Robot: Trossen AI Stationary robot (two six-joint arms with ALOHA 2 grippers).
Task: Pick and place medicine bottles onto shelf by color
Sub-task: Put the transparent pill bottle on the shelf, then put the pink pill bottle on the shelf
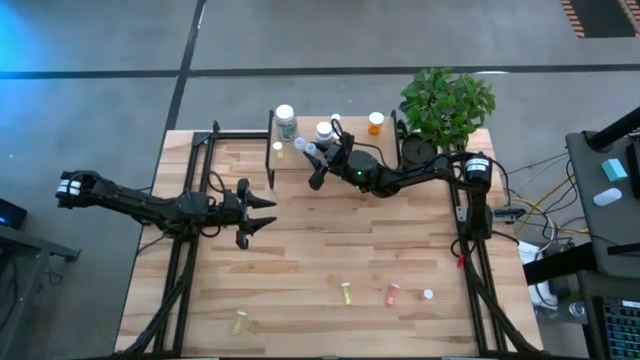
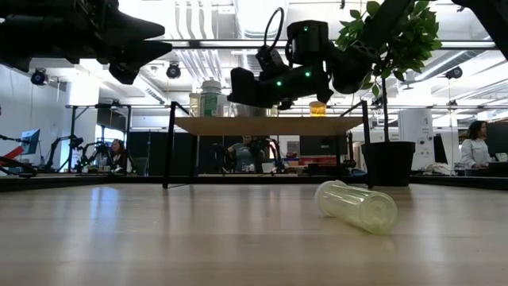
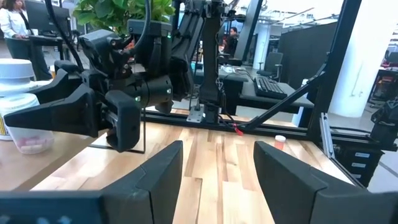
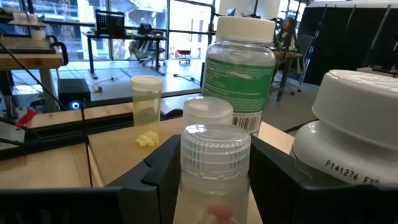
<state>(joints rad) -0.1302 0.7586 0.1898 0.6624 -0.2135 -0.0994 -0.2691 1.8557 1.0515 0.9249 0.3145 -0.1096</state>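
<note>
High view: right hand (image 1: 308, 150) over the shelf (image 1: 345, 158) at 12 o'clock; left hand (image 1: 262, 213) at 9, fingers apart, empty. Low view: yellowish vial (image 2: 357, 206) lying on the surface (image 2: 159, 238). Right wrist view: fingers clamped on a clear white-capped vial (image 4: 214, 168), green-labelled bottle (image 4: 239, 71) behind.

A leafy green plant (image 1: 446, 100) in a dark pot (image 2: 389, 163) stands at the far right corner of the wooden table (image 1: 300, 270). People sit at desks (image 2: 119, 155) in the room behind, perhaps an office or lab.
</note>
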